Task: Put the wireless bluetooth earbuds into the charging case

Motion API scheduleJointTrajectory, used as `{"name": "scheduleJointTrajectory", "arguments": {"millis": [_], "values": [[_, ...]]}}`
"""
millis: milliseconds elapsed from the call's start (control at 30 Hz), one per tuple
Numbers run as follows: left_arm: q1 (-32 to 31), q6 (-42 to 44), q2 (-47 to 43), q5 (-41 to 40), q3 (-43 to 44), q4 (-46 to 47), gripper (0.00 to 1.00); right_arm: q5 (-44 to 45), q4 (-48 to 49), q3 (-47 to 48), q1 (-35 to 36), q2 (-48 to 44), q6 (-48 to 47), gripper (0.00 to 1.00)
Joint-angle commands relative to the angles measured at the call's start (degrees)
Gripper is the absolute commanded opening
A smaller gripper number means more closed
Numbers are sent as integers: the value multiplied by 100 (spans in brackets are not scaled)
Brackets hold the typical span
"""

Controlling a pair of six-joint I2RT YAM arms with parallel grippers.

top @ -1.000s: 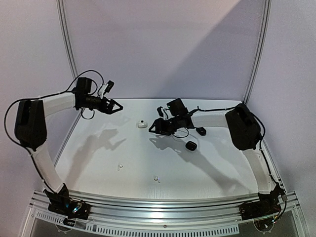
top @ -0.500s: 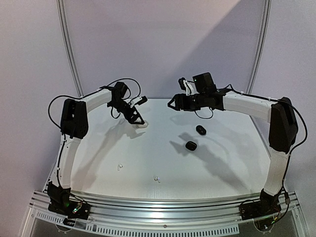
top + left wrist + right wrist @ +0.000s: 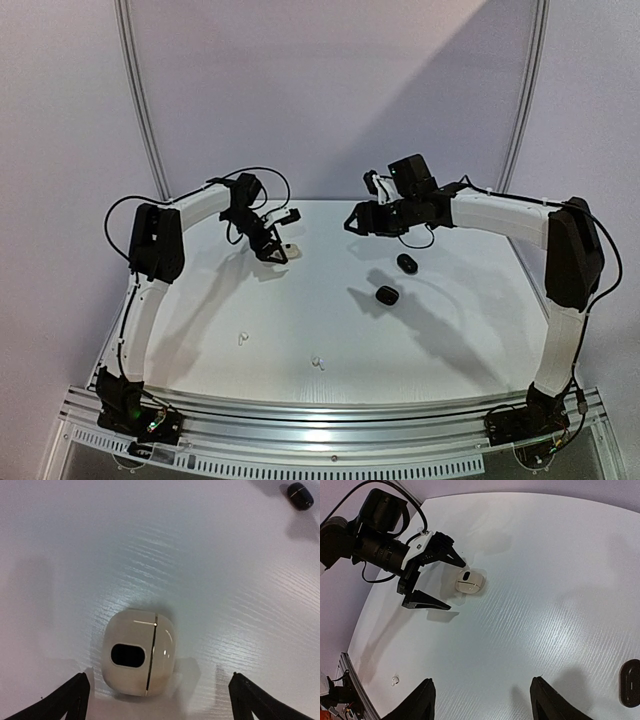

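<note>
A closed white charging case (image 3: 139, 652) lies on the table, and also shows in the top view (image 3: 291, 249) and the right wrist view (image 3: 470, 581). My left gripper (image 3: 157, 700) is open, its fingers either side of the case and not touching it; it also shows in the top view (image 3: 273, 253). My right gripper (image 3: 482, 680) is open and empty, held above the table at the back (image 3: 352, 220). Two white earbuds (image 3: 240, 339) (image 3: 318, 362) lie near the front; one shows in the right wrist view (image 3: 395, 681). No black earbuds are visible.
Two closed black cases (image 3: 406, 263) (image 3: 386, 295) lie right of centre; one shows in the left wrist view (image 3: 300, 495) and one at the right wrist view's edge (image 3: 631, 682). The table's back edge meets the wall just behind both grippers.
My left arm swung right and came down at the white case. My right arm lifted away from the case to the back and has since dipped slightly.
</note>
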Motion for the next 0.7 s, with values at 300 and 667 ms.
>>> {"name": "scheduleJointTrajectory", "arguments": {"millis": [300,667], "values": [[-304,635,374,-730,134,20,84,118,-313,104,10,-168,-12,68],[-448,803,375,-938,130,110,67,121,-353,150,14,-100,-45,69]]}}
